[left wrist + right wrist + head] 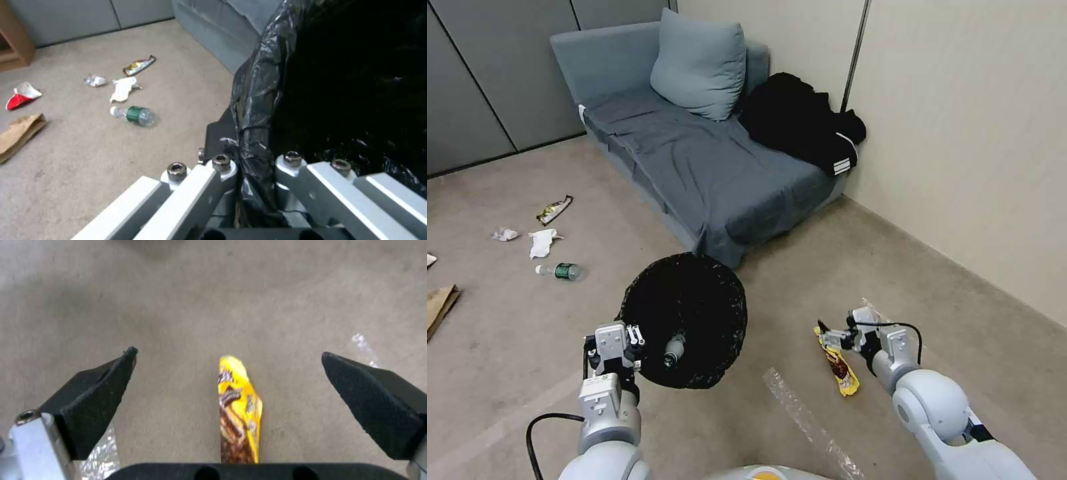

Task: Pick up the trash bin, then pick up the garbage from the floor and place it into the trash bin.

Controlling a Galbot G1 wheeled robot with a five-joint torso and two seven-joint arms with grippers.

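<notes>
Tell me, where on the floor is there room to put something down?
Bare carpet lies between the trash bin and the water bottle, and along the wall right of the sofa. It's crowded by the tissue and around the yellow wrapper.

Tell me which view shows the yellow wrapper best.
The right wrist view: the yellow wrapper lies between the open right claw fingers. The head view shows it smaller on the floor beside that claw.

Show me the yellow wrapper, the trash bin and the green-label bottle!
yellow wrapper (pixel 238 406): right wrist view, on its printed middle.
trash bin (pixel 694 300): head view, on the black liner inside its mouth.
green-label bottle (pixel 135 114): left wrist view, on its green label.
</notes>
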